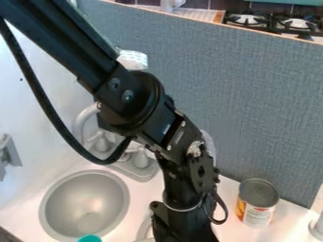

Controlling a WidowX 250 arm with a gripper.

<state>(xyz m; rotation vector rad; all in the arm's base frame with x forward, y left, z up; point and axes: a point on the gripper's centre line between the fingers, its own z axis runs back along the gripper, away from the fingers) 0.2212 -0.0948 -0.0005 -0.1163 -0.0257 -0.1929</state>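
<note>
Beyond a blue-gray panel (271, 94), includes a stove (296, 22); in front of it, features a white counter (291, 221) with a gray sink (85, 203) and faucet (142, 159). Hangs over the counter with a black arm (135, 101) angled from upper left, ending in a gripper (183, 230) at the bottom edge; impossible to tell whether released, clenched or grasping. Nearby, on the right, shows an upright can (257, 208) on the counter close to the panel. Looks stiff, light if empty, weighty if full, perhaps slippery; best held across opposite sides at mid-height. Carries a white, orange and red label (255, 216) with print too small to read.
</note>
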